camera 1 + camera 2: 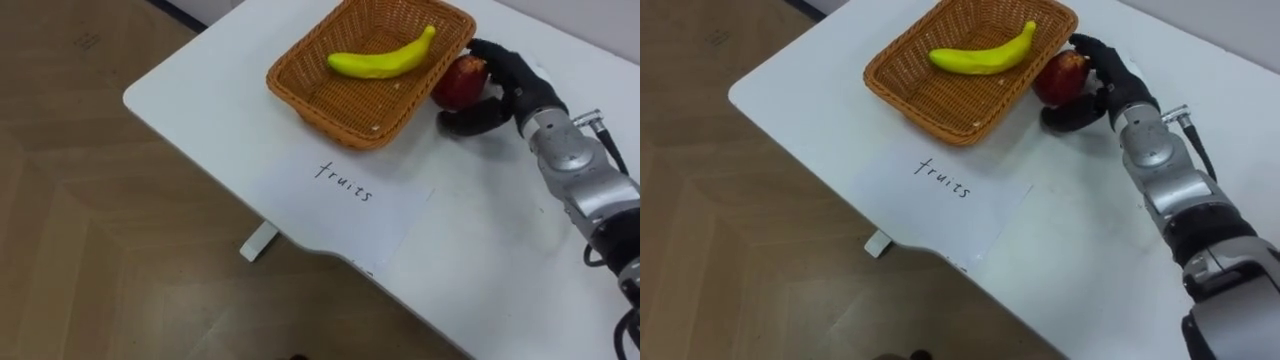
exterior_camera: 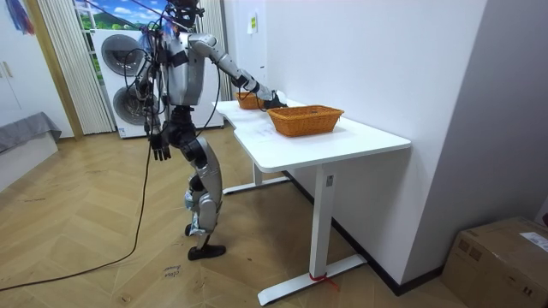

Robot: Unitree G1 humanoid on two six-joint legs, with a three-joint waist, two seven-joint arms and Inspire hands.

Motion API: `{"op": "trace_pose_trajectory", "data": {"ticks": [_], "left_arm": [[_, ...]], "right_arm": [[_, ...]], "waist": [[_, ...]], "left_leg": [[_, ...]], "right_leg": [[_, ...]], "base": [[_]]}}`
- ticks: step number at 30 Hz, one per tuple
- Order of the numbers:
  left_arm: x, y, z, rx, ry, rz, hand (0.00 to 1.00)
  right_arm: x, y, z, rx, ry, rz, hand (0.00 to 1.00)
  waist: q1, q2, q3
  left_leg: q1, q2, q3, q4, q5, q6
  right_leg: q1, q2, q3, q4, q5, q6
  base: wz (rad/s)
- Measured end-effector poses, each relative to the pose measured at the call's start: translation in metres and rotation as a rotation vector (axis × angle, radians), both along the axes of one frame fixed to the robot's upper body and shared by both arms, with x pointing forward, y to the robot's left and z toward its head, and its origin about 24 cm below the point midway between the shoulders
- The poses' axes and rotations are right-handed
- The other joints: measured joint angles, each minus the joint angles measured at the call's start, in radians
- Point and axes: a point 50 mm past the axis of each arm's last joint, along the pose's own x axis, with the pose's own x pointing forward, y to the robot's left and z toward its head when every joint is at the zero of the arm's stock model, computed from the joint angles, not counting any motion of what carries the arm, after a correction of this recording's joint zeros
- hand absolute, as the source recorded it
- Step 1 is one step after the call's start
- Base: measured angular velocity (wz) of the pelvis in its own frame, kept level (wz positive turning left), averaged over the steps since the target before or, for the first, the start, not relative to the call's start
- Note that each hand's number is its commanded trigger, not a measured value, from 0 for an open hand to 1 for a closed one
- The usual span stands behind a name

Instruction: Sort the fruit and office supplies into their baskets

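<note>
While right hand (image 1: 510, 80) starts to close round red apple (image 1: 461, 82), fingers still open, apple sits outside wicker basket (image 1: 345, 105), just beside rim, left of palm. Banana (image 1: 385, 60) already inside basket, further left of hand. Paper label (image 1: 365, 205) lies on white table (image 1: 200, 110), nearer robot than hand. Left hand (image 2: 160, 147) hangs at robot's side, open. Judgement: fruit half sorted, apple needs lift over rim. Second basket (image 2: 306, 119) stands well apart from hand, contents unclear, so office-supply progress cannot be judged.
</note>
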Motion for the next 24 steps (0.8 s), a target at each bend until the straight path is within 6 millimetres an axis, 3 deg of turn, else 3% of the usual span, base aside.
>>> {"op": "trace_pose_trajectory", "data": {"ticks": [9, 13, 17, 24], "left_arm": [[0.0056, 0.0009, 0.0016, 0.001, -0.017, -0.006, 0.00], [0.0057, 0.0009, 0.0017, 0.002, -0.018, -0.006, 0.00], [0.0080, 0.0014, 0.0022, 0.004, -0.023, -0.006, 0.00], [0.0081, 0.0019, 0.0023, 0.010, -0.022, -0.014, 0.00]], "right_arm": [[0.0023, -0.0032, 0.0067, -0.010, -0.011, -0.001, 0.82], [0.0023, -0.0019, 0.0062, -0.003, 0.003, 0.021, 0.87], [0.0023, -0.0010, 0.0059, 0.001, 0.012, 0.035, 1.00], [0.0021, -0.0015, 0.0060, 0.009, 0.024, 0.050, 1.00]], "waist": [[0.004, -0.004, 0.0049], [0.008, -0.003, 0.0054], [0.011, -0.003, 0.0054], [0.011, -0.004, 0.0043]], "left_leg": [[-0.001, 0.000, 0.000, 0.007, 0.000, -0.001], [-0.002, 0.000, 0.000, 0.009, -0.001, -0.001], [-0.006, 0.002, 0.000, 0.012, -0.001, -0.001], [-0.006, 0.002, 0.000, 0.009, -0.001, -0.001]], "right_leg": [[-0.001, -0.003, 0.001, 0.014, -0.009, -0.002], [-0.001, -0.002, 0.000, 0.014, -0.009, -0.002], [-0.001, -0.001, -0.002, 0.015, -0.009, -0.002], [0.000, -0.001, -0.004, 0.014, -0.009, -0.002]], "base": [[0.00], [0.00], [0.01], [0.00]]}}
